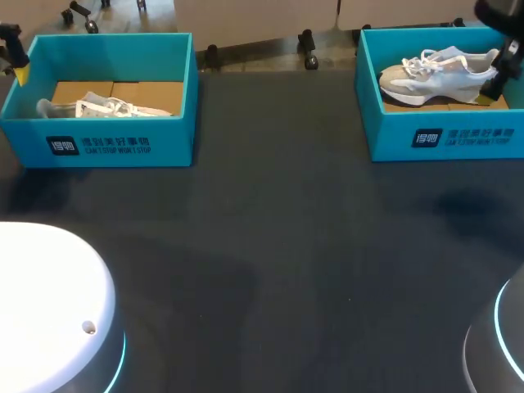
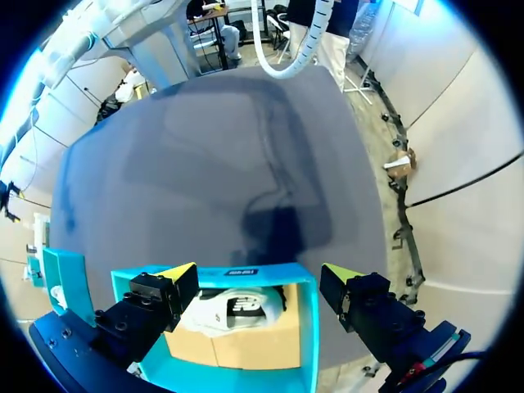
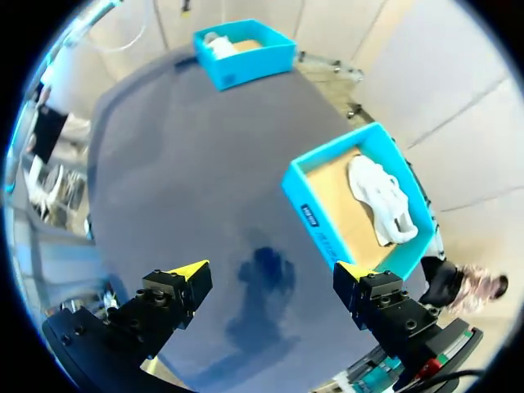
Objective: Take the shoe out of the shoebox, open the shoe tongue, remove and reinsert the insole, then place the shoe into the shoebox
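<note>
As viewed from overhead, shows a left shoebox [image 1: 98, 143] and a right shoebox [image 1: 446, 139], both teal, well apart on the dark surface [image 1: 270, 246], each toward a far corner. Shows the left shoe [image 1: 110, 106] lying inside the former on brown cardboard [image 1: 151, 94] and the right shoe [image 1: 438, 70] lying inside the latter, with white laces showing on both. Shows the left arm [image 1: 11, 47] just outside the left shoebox's outer wall and the right arm [image 1: 503, 41] over the right shoebox's far outer corner.

From the left wrist, locates the left hand [image 2: 260, 272] above the left shoebox, with fingers spread wide and gripping nothing. Locates the left shoe under the hand, between the two yellow tips and clear of both. Locates the right shoebox off beside the hand, well apart.

From the right wrist, locates the right hand [image 3: 270, 270] well above the surface, with fingers likewise spread wide and empty. Locates the right shoebox ahead of the hand and off to one side, right shoe inside, touched by neither finger. Locates the left shoebox far ahead, across the surface.
</note>
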Motion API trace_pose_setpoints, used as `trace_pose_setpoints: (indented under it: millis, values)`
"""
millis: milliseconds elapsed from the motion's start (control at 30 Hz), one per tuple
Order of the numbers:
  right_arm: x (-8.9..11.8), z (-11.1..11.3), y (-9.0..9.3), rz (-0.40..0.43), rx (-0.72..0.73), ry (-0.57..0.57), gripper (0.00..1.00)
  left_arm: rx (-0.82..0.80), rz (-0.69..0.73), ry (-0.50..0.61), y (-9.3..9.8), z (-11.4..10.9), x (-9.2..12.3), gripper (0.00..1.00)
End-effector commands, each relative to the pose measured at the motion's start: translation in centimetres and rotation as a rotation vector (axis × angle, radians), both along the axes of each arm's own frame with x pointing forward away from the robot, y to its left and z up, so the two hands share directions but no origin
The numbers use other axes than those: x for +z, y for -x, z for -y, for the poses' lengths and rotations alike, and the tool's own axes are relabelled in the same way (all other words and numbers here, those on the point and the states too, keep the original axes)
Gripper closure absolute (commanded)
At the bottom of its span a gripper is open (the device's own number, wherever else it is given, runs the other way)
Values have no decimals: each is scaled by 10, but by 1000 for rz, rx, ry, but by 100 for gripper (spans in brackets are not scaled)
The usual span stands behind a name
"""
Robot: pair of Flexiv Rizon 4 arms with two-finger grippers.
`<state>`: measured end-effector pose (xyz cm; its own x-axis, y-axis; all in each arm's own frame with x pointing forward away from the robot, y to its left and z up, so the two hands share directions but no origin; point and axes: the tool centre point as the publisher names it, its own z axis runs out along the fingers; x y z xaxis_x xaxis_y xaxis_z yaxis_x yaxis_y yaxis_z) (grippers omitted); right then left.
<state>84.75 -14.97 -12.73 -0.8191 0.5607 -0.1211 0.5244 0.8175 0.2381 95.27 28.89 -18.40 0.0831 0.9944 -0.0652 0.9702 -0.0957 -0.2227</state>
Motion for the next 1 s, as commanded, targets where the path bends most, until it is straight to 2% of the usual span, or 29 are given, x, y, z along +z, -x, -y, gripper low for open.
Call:
trace_pose_setpoints:
  millis: [33, 267, 467, 767, 1000]
  values:
    - [-6, 6, -13, 12, -72, -27, 0, 3, 1, 4, 5, 0, 0, 0]
    - [0, 35, -43, 15, -329, -14, 0, 7, -5, 3, 5, 1, -1, 0]
    - [5, 45, -56, 25, -502, -35, 0, 7, -5, 3, 5, 1, -1, 0]
    - [11, 64, -90, 67, -556, -79, 0, 7, -5, 3, 5, 1, -1, 0]
    - [8, 86, -119, 47, -586, -73, 0, 7, -5, 3, 5, 1, -1, 0]
